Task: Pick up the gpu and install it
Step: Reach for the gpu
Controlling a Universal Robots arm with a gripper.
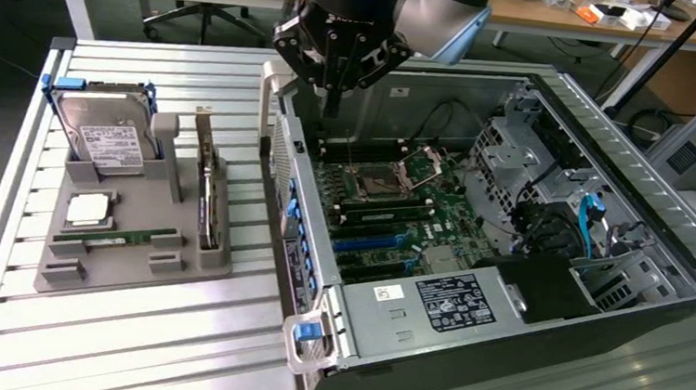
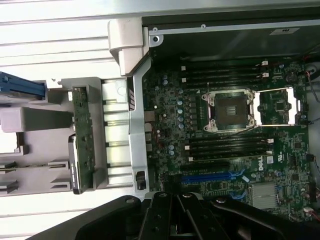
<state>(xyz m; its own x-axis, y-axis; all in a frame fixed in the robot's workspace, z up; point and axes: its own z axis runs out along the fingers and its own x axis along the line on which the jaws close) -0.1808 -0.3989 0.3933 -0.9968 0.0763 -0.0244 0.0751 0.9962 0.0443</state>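
I see the gpu (image 2: 84, 135) as a matt green board in a matt grey plastic tray (image 1: 131, 266). At ten o'clock of it in the exterior view, the hard drive (image 1: 107, 134) shows silver metal and a white paper label. The table (image 1: 125, 345) is ribbed satin metal.

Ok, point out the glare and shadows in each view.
Exterior view: the table is evenly lit, the computer case darker inside. Wrist view: the table slats wash out white, the gripper is a dark silhouette, the gpu is evenly lit.
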